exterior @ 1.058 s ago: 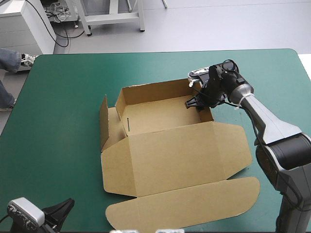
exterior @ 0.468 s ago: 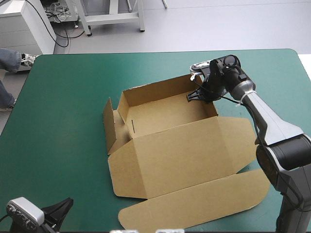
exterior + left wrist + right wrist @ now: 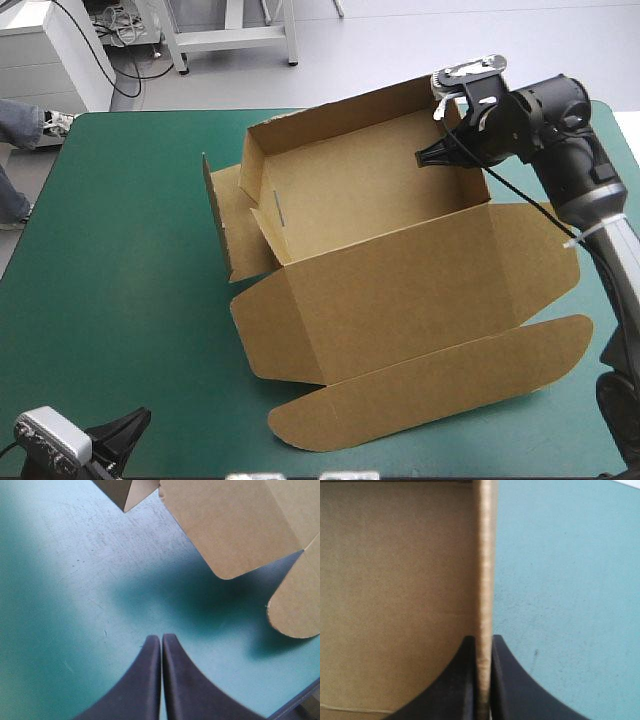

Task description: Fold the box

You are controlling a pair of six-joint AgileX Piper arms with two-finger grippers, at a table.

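- The right arm (image 3: 590, 200) is seen coming in from the table's right edge. It is stretched toward the far right corner, with the wrist bent back toward the left.
- The right gripper (image 3: 436, 157) is placed at the right wall of the box (image 3: 400, 300), about midway along that wall.
- In the right wrist view, the wall's upper edge (image 3: 484, 555) is seen running straight between the two black fingers (image 3: 457, 680). The fingers are all but closed and clamped on the board. The brown inside of the box lies to one side of them and the teal-green cover (image 3: 570, 605) to the other.
- The left gripper (image 3: 161, 638) is held low over the table's near left corner, pointed toward the box.
- Its fingers are pressed together along their length, and nothing is held between them. Only bare cover lies under and just ahead of them.
- The box is found from the middle of the table to its right side, as an open tray with the lid (image 3: 440, 265) spread flat toward the near edge.
- The far wall (image 3: 340, 110) and the two side walls are raised. An end flap (image 3: 215, 220) stands out loose at the tray's left side.
- The tray end appears to be tipped up from the cover, with its far wall showing past the table's far edge. What touches beneath cannot be seen.
- A long rounded tuck flap (image 3: 430, 385) is joined to the lid's near side and lies open.
- In the left wrist view, rounded corners of the lid and the tuck flap are seen ahead of the left gripper, well apart from it.
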